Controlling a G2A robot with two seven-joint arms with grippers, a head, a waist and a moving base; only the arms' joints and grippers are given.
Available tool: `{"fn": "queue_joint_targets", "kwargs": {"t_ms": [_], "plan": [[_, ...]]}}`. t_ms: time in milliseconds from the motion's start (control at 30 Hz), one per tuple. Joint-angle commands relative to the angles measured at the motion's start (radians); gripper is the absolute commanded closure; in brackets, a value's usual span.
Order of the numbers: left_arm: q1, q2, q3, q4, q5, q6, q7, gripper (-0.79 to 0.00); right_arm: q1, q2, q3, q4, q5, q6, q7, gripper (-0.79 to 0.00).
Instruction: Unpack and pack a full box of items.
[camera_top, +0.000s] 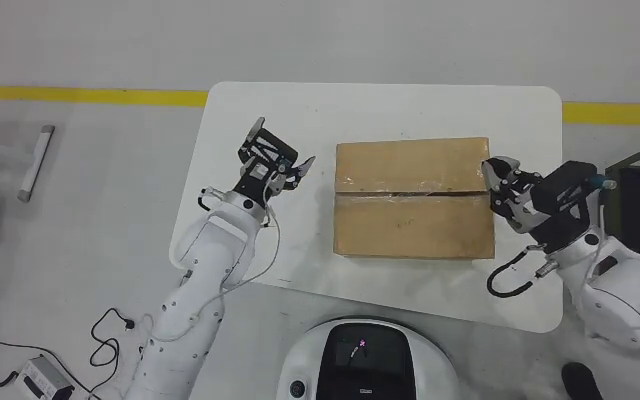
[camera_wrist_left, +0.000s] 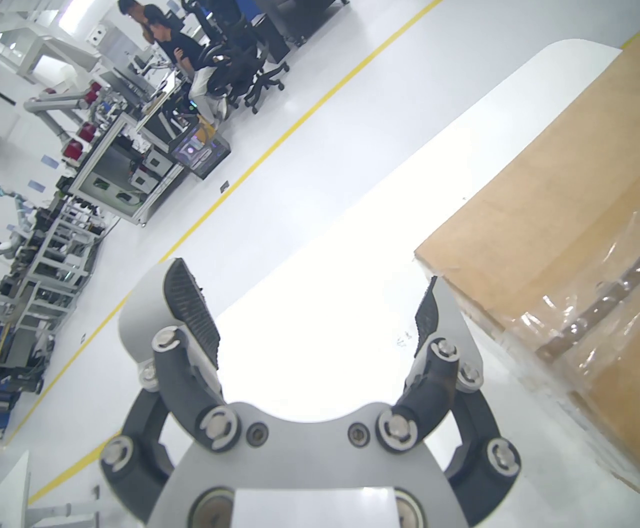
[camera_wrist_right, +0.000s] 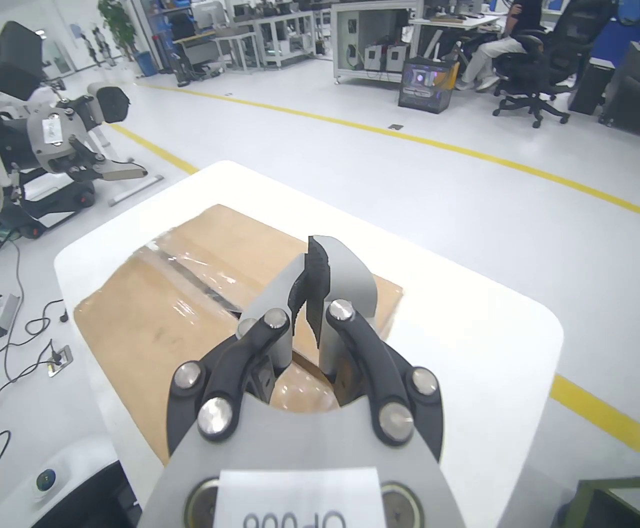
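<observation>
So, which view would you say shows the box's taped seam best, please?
The top view: the whole seam runs across the closed box. The right wrist view hides part behind the right end effector; the left wrist view catches one taped end.

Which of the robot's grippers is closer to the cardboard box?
Right. The right gripper is at one end of the cardboard box, by its taped seam; the left gripper is beside the opposite end, with a gap.

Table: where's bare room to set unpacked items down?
Bare: the table strip beyond the box, and the strip before it. Left of the box, the left gripper hangs over. Crowded: the box's right end, by the right gripper.
</observation>
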Motion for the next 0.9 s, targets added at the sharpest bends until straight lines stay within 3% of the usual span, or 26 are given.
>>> {"fn": "queue_joint_targets", "kwargs": {"t_ms": [0, 167, 300, 867], "plan": [[0.03, 0.003, -0.02, -0.023, 0.0, 0.017, -0.002, -0.785, 0.031, -0.002, -0.052, 0.0, -0.011, -0.009, 0.001, 0.0], [0.091, 0.008, -0.065, -0.073, -0.009, 0.051, -0.005, -0.785, 0.134, -0.012, -0.219, 0.031, -0.031, -0.022, 0.019, 0.0], [0.094, 0.008, -0.067, -0.075, -0.011, 0.052, -0.005, -0.785, 0.214, -0.025, -0.358, 0.088, -0.141, -0.007, 0.022, 0.0], [0.094, 0.008, -0.067, -0.075, -0.011, 0.052, -0.005, -0.785, 0.23, -0.032, -0.394, 0.093, -0.147, 0.004, 0.013, 0.0]]}}
